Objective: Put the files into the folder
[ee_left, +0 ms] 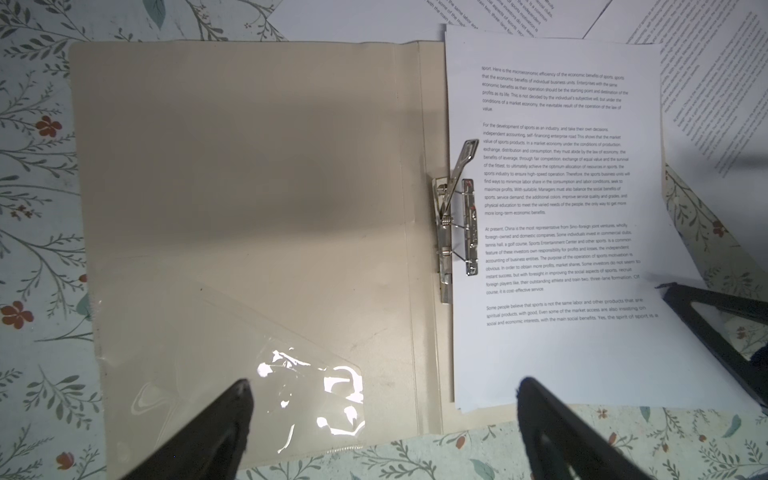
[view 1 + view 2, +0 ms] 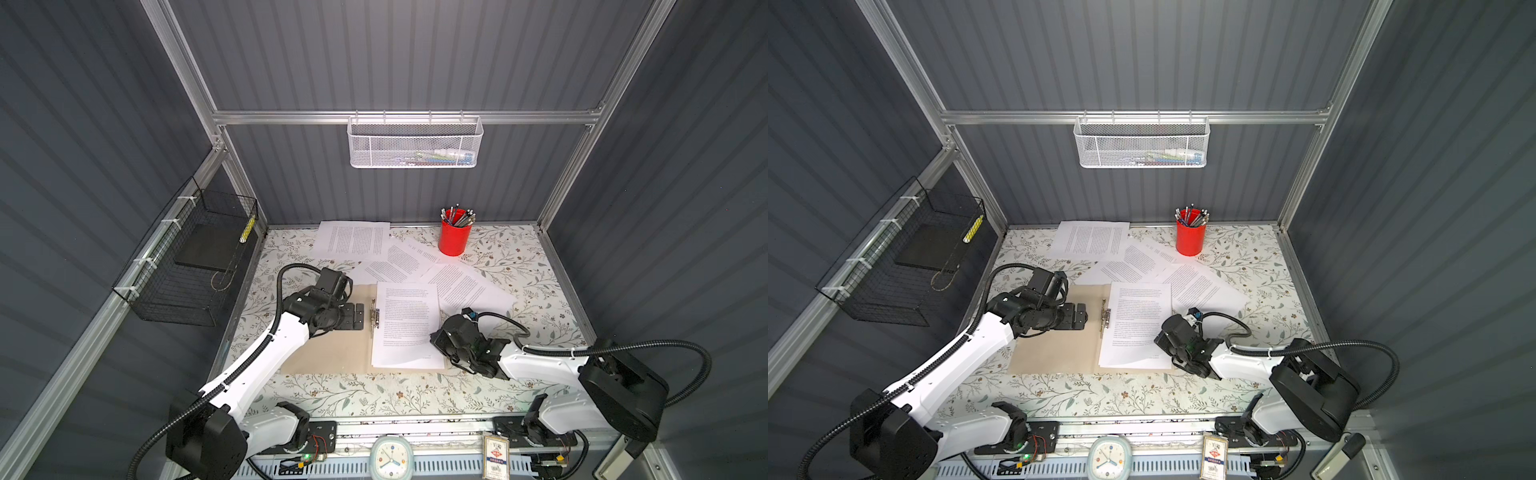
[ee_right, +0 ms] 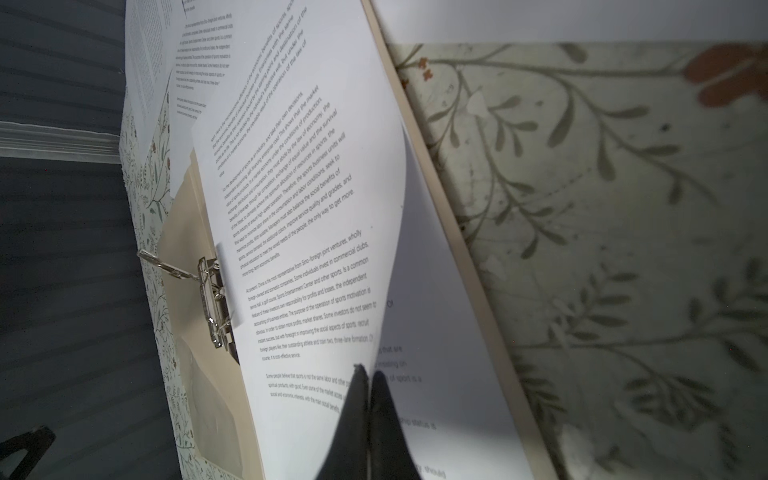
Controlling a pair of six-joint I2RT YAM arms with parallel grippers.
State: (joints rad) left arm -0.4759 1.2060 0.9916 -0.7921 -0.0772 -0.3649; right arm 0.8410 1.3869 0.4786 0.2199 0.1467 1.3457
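I see my left arm stretched over the open folder (image 2: 324,353), the left gripper (image 2: 359,316) spread wide above it. My right gripper (image 3: 368,369) pinches the top sheet of the files (image 2: 405,324) on the folder's right half.

The table (image 2: 532,257) has a pale covering printed with leafy sprigs and small flowers. A tan folder (image 2: 328,349) lies open and flat near the front middle. Behind it, printed sheets (image 2: 353,241) lie scattered and overlapping toward the back edge. A red cup (image 2: 454,239) of pens stands upright just beside them.
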